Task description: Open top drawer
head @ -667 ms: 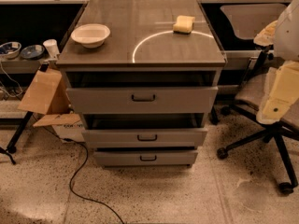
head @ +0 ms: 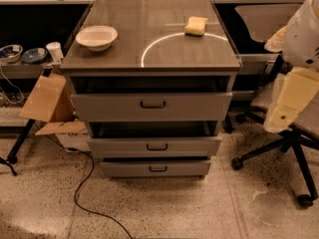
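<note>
The top drawer [head: 199, 107] is the widest grey front of the cabinet, with a small black bar handle [head: 153, 104] at its centre. It stands a little out from the cabinet, with a dark gap above its front. Two narrower grey drawers [head: 157, 147] sit below it, also slightly out. My arm, white and cream, comes in at the right edge. My gripper [head: 277, 119] hangs at its lower end, to the right of the cabinet and well apart from the handle, at about the top drawer's height.
A white bowl [head: 96, 37] and a yellow sponge [head: 196, 26] lie on the cabinet top [head: 149, 59]. A cardboard box [head: 47, 98] leans at the left. An office chair [head: 294, 148] stands at the right behind my arm. A black cable [head: 82, 193] runs over the floor.
</note>
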Tool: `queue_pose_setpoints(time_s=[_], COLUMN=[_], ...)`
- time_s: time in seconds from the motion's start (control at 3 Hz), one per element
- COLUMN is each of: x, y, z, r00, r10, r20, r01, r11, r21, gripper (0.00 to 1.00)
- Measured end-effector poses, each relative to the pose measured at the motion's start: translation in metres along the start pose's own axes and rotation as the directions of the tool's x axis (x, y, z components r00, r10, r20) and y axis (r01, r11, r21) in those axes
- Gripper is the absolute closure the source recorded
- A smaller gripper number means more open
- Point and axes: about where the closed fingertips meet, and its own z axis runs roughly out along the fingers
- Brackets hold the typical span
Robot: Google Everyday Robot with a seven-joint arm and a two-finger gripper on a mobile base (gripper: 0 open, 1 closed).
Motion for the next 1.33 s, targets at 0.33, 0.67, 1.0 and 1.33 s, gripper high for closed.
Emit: queue_pose_setpoints(time_s=[0.33,0.67,1.0,1.33], x=[-0.031,-0.055,-0.085,-0.118], y=[0.005,0.003,0.003,-0.006], z=[0.053,0.093,0.136,0.175], r00=[0.999,0.994,0.986,0.969], r10=[0.027,0.066,0.078,0.137], r20=[0.048,0.086,0.149,0.207], r01=[-0.024,-0.057,-0.059,-0.117], r11=[0.9976,0.9935,0.9897,0.9875], r21=[-0.064,-0.098,-0.131,-0.106], gripper=[0.00,0.00,0.00,0.00])
